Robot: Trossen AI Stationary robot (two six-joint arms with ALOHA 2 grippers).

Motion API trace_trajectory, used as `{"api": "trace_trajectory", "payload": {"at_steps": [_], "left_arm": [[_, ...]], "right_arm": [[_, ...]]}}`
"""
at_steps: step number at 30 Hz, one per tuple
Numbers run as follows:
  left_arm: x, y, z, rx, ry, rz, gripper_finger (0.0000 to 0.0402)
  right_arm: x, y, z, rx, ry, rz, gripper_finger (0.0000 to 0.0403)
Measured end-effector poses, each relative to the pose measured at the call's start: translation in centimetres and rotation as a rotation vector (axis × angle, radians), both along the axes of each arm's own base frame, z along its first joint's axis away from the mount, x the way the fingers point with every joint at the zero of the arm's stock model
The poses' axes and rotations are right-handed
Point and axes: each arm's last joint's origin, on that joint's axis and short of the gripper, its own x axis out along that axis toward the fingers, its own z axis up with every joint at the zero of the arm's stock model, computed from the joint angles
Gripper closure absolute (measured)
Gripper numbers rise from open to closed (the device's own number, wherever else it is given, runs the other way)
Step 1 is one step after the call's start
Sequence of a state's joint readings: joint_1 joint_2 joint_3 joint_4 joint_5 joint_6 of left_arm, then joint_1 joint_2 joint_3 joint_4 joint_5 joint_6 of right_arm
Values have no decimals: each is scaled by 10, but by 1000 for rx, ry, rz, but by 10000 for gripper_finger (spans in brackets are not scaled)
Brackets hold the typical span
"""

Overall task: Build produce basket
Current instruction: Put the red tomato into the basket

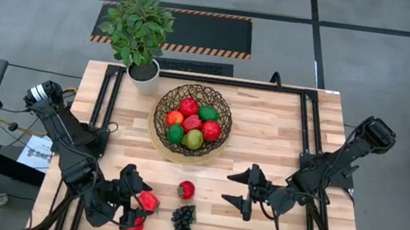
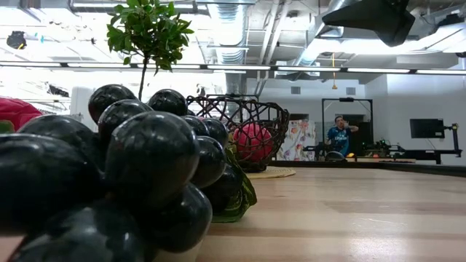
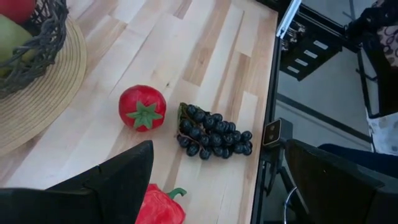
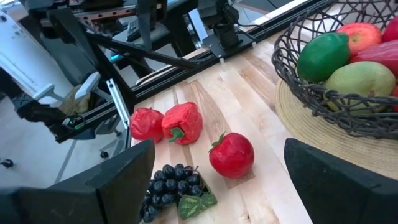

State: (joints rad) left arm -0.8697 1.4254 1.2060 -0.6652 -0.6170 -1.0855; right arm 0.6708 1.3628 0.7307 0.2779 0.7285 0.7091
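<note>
Both end effectors, L point(image 1: 132, 201) & R point(image 1: 245, 192), low, fingers apart.

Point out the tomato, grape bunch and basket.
tomato point(image 3: 142, 107), left wrist view, on its green calyx.
grape bunch point(image 3: 213, 137), left wrist view, middle of cluster.
basket point(image 1: 164, 103), high view, woven left rim.

The wooden desk point(image 1: 266, 131) carries the basket point(image 1: 191, 121), a potted plant point(image 1: 143, 71), a tomato point(image 1: 186, 189), a grape bunch point(image 1: 183, 222) and two red peppers point(image 1: 148, 200).
</note>
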Motion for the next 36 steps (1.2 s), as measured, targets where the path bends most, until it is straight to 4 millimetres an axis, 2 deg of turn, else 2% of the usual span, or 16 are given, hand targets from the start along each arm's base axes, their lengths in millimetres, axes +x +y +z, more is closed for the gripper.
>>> {"api": "trace_trajectory", "payload": {"at_steps": [6,13,21,25,30,36], "left_arm": [[-1,-1,0,-13,1,6,55],[1,-8,-9,-7,28,-5,55],[7,-17,-26,-13,89,1,55],[10,-20,-33,-3,106,4,55],[11,-24,-39,-1,121,6,55],[11,-28,-41,-4,110,-1,55]], "right_arm": [[5,4,-4,-23,-20,10,29],[29,14,-20,-58,-53,33,29],[81,36,-23,-290,-13,95,29],[109,39,-34,-397,69,94,29],[141,36,-45,-395,91,46,29],[167,28,-69,-377,143,2,29]]}}
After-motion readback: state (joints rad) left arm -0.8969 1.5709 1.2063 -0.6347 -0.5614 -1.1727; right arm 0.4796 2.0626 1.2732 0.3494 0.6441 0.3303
